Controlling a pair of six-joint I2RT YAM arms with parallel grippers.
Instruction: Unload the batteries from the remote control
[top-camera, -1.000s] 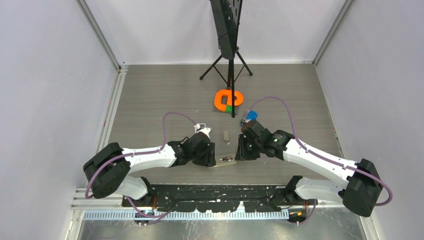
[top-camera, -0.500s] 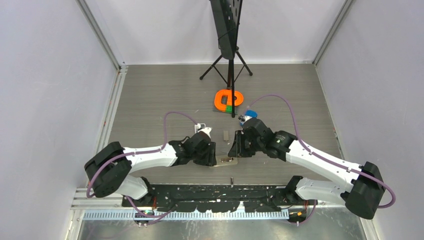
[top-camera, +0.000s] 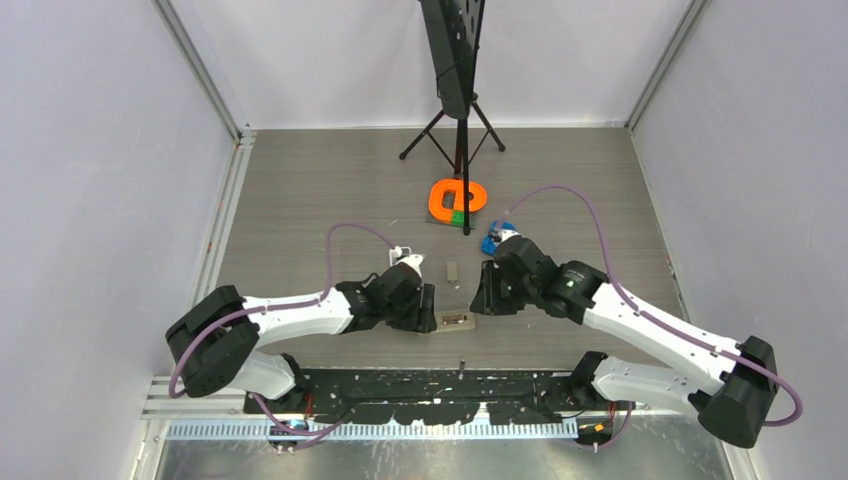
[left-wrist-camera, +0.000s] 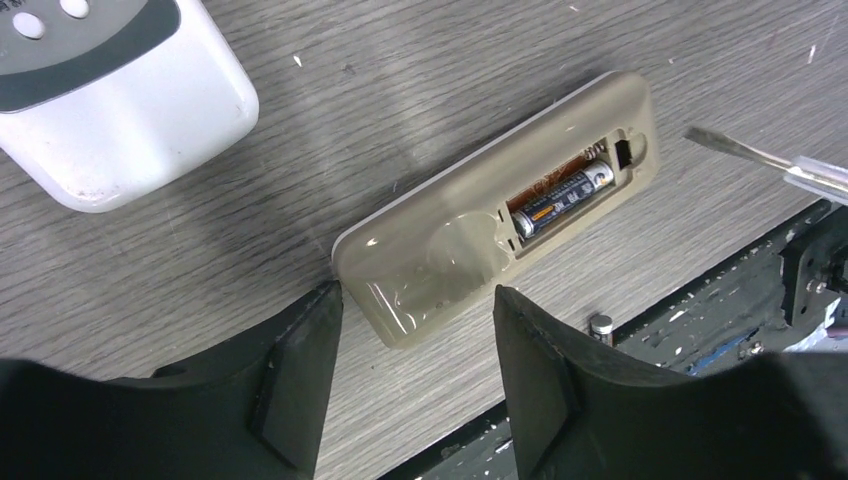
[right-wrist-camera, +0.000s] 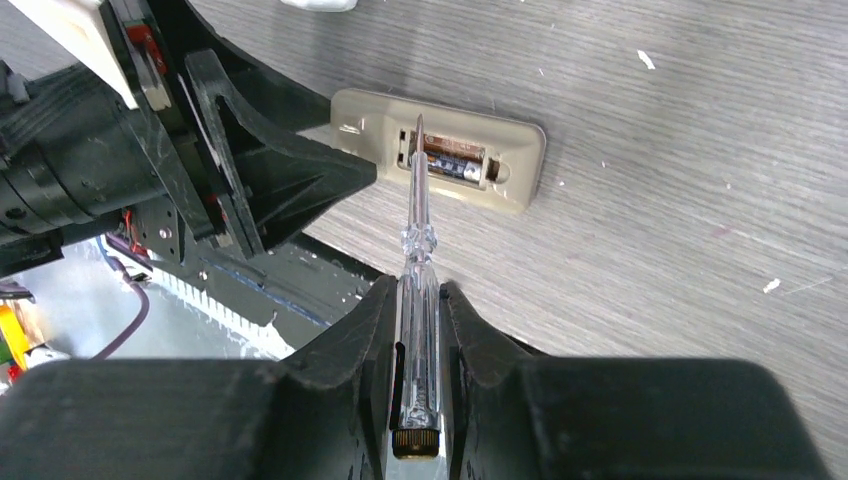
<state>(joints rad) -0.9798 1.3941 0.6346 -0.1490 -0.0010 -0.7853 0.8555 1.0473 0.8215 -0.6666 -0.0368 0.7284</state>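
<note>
The beige remote control (left-wrist-camera: 450, 250) lies back-up on the table with its battery bay uncovered. One dark battery (left-wrist-camera: 562, 198) sits in the bay. A second battery (top-camera: 462, 362) lies loose on the black base strip at the table's near edge, also visible as a battery (left-wrist-camera: 600, 325) in the left wrist view. My left gripper (left-wrist-camera: 415, 293) is open, with its fingers either side of the remote's near end. My right gripper (right-wrist-camera: 420, 285) is shut on a clear-handled screwdriver (right-wrist-camera: 420, 240). The screwdriver's metal tip (left-wrist-camera: 735, 147) hovers just off the remote's bay end.
A white remote (left-wrist-camera: 110, 90) lies close beside the beige one. A small beige-grey cover (top-camera: 451, 270) rests on the table behind the grippers. Farther back are an orange ring with a green block (top-camera: 458, 198) and a tripod stand (top-camera: 460, 120).
A battery has left the remote and now lies at the table's near edge. My left gripper has opened off the remote. My right gripper with the screwdriver has risen a little.
</note>
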